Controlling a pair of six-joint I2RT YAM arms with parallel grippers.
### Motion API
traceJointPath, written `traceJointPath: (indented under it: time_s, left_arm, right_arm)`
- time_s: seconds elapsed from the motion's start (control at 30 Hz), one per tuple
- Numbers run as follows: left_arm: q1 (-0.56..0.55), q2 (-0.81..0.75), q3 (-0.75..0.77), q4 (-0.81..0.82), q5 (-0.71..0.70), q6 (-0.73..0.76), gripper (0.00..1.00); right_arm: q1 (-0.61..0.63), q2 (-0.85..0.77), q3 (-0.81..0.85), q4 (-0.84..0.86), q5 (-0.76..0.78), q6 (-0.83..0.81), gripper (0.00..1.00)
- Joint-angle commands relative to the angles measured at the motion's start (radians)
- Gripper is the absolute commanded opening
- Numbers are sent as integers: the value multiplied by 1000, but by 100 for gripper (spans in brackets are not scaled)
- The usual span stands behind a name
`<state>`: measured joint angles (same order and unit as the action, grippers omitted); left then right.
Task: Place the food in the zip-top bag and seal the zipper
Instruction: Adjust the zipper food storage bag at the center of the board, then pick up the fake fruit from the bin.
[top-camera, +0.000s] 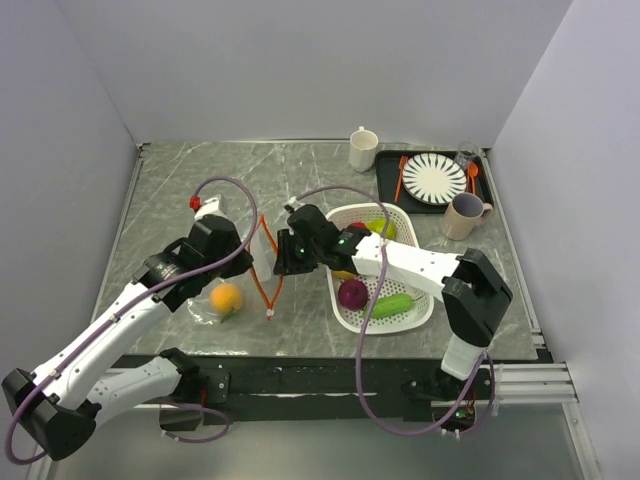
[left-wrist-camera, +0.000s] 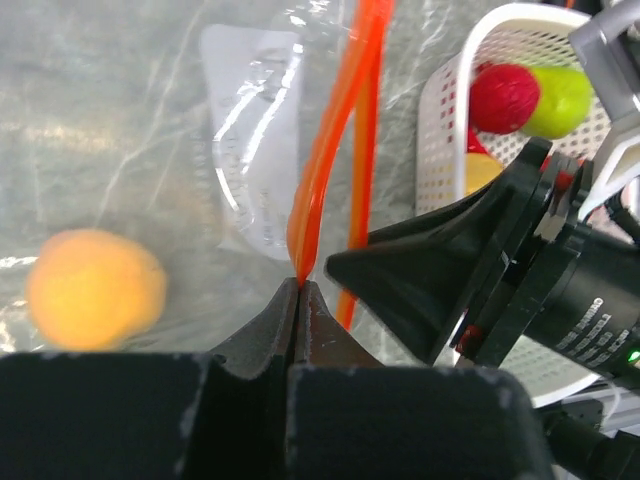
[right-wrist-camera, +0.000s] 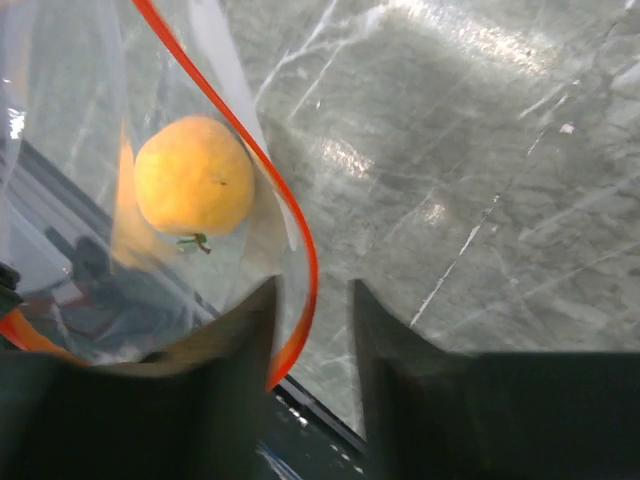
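The clear zip-top bag (top-camera: 228, 300) lies on the table at centre left with an orange ball (top-camera: 226, 298) inside it. Its orange-red zipper (top-camera: 266, 270) stands up, the mouth spread apart. My left gripper (left-wrist-camera: 298, 284) is shut on one zipper (left-wrist-camera: 340, 110) strip, the orange ball (left-wrist-camera: 95, 290) to its left. My right gripper (right-wrist-camera: 312, 300) is open at the bag mouth; the other zipper (right-wrist-camera: 300, 240) strip runs between its fingers, close to the left one. The orange ball (right-wrist-camera: 193, 175) shows through the plastic. In the top view both grippers, left (top-camera: 250, 255) and right (top-camera: 280, 262), meet at the zipper.
A white perforated basket (top-camera: 420, 312) right of the bag holds a purple ball (top-camera: 352, 294), a green cucumber (top-camera: 393, 305) and a yellow-green ball (top-camera: 380, 228). At the back right are a white mug (top-camera: 363, 149), a black tray with a striped plate (top-camera: 434, 178) and a beige cup (top-camera: 462, 216).
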<state>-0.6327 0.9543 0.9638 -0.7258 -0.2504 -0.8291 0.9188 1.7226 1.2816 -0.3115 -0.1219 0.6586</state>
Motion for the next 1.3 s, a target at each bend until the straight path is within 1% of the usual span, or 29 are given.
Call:
traceJointPath:
  time_s: [0.0, 0.03, 0.07, 0.13, 0.2, 0.27, 0.33, 0.4, 0.53, 0.6, 0.8, 0.87, 1.07, 1.27]
  left_arm:
    - [-2, -5, -7, 108, 26, -5, 1]
    - [-4, -2, -13, 120, 30, -7, 1]
    - [-4, -2, -16, 124, 33, -7, 1]
    - [-4, 0, -22, 143, 51, -2, 1]
    - [-4, 1, -20, 161, 72, 5, 1]
    - [-4, 12, -20, 173, 79, 8, 1]
    - [-4, 24, -22, 175, 91, 15, 1]
    - [-4, 31, -25, 183, 100, 22, 1]
    - [-4, 29, -45, 215, 144, 35, 1]
    - [-4, 24, -53, 227, 149, 35, 1]
    - [-4, 17, -54, 220, 140, 38, 1]
    - [-4, 21, -51, 216, 138, 38, 1]
    - [-4, 20, -62, 236, 172, 36, 1]
    - [-4, 18, -60, 232, 172, 45, 1]
  right_arm:
    - [-6, -116, -28, -1, 120, -20, 54]
    - [-8, -130, -34, -17, 146, -13, 59]
    - [-17, -144, -45, -26, 162, -10, 61]
    - [-26, -182, -57, -61, 212, -2, 63]
    - [-41, -227, -80, -83, 243, 6, 68]
    - [-46, -273, -132, -87, 283, 16, 68]
    - [-57, -349, -171, -100, 324, 35, 76]
    - [-83, -409, -221, -123, 344, 58, 84]
    - [-121, -475, -307, -187, 343, 39, 89]
    - [-132, -501, -336, -193, 315, 17, 94]
    - [-150, -525, -404, -219, 303, -5, 98]
    - [-158, -509, -422, -215, 314, -8, 98]
    - [-159, -457, -436, -212, 271, -30, 99]
    - [-161, -419, -462, -167, 240, -34, 99]
